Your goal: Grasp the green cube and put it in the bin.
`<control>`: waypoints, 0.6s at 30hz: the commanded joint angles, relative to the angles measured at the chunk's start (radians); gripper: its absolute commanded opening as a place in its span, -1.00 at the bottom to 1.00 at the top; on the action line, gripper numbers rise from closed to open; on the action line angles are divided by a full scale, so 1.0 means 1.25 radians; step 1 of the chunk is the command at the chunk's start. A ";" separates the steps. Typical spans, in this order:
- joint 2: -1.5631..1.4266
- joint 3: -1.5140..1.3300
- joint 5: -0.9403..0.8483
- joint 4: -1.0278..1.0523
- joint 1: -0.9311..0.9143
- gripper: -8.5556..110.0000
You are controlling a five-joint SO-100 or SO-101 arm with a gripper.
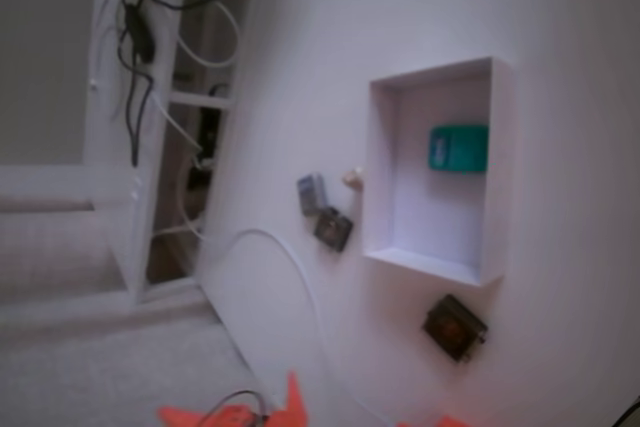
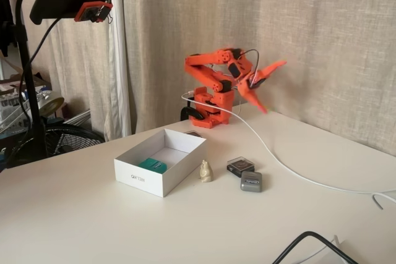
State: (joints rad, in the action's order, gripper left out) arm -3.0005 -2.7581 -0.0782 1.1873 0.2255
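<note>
The green cube lies inside the bin, close to one wall. In the other fixed view the cube rests on the floor of the white bin near its front left corner. My orange gripper is raised at the back of the table, well away from the bin, open, with nothing between its spread fingers. Only orange tips of the arm show at the bottom edge of a fixed view.
Beside the bin stand a small beige figurine, a dark square tag and a grey block. A white cable runs across the table. Another dark tag lies past the bin. A camera stand rises at left.
</note>
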 commanded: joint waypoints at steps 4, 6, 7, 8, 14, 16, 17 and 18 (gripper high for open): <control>-0.190 -0.085 0.000 0.106 -0.020 0.62; -0.247 -0.117 0.000 0.129 -0.032 0.60; -0.247 -0.125 0.000 0.126 -0.036 0.60; -0.247 -0.130 0.000 0.125 -0.038 0.60; -0.247 -0.146 -0.001 0.119 -0.034 0.51; -0.247 -0.146 -0.001 0.118 -0.034 0.49; -0.247 -0.146 0.000 0.118 -0.034 0.49; -0.247 -0.146 0.000 0.118 -0.034 0.49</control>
State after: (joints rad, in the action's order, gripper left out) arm -3.2996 -2.9422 -0.0798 1.3361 0.1795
